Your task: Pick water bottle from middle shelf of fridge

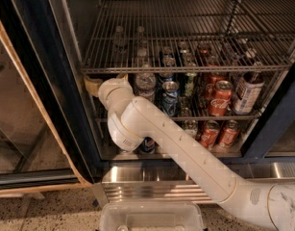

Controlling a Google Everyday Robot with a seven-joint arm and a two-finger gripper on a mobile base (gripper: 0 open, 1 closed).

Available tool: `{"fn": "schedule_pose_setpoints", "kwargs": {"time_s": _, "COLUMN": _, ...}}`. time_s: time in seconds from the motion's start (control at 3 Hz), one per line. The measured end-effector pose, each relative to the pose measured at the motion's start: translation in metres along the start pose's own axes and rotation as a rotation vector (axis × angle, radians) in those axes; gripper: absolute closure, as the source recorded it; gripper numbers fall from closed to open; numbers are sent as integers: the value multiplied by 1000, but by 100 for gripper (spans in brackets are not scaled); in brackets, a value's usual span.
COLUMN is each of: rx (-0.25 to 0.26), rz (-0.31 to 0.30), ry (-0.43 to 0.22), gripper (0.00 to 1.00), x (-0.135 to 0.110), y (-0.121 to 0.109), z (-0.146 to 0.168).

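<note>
Our gripper (93,84) hangs at the left of the middle shelf (233,116). The upright water bottle (145,83) stands to its right. Our gripper is partly open.

One view only, set high in front of the fridge (39,66), tilted down and looking inward at close range. The arm (185,153) runs up from the lower right; the gripper (93,84) sits left of centre, inside the opening.

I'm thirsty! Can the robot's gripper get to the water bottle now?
Probably yes. The gripper is inside the fridge at the left end of the middle shelf, beside the water bottle. Nothing seems to stand between them; the cans are on the bottle's other side.
</note>
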State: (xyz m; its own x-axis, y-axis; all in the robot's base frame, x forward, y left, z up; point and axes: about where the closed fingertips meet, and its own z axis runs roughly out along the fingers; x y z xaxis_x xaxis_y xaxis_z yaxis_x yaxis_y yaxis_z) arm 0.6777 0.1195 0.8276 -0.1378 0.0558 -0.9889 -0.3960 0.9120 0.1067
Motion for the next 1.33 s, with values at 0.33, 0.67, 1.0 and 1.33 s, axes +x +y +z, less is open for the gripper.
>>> {"fn": "schedule_pose_setpoints", "kwargs": {"time_s": 0.33, "rx": 0, "rz": 0, "ry": 0, "gripper": 39, "x": 0, "y": 0, "z": 0}}
{"fn": "schedule_pose_setpoints", "kwargs": {"time_s": 0.67, "rx": 0, "rz": 0, "ry": 0, "gripper": 44, "x": 0, "y": 0, "z": 0}}
{"fn": "schedule_pose_setpoints", "kwargs": {"time_s": 1.0, "rx": -1, "rz": -5, "ry": -9, "gripper": 44, "x": -4, "y": 0, "z": 6}}
{"fn": "schedule_pose_setpoints", "kwargs": {"time_s": 1.33, "rx": 8, "rz": -28, "ry": -18, "gripper": 45, "x": -10, "y": -4, "z": 18}}
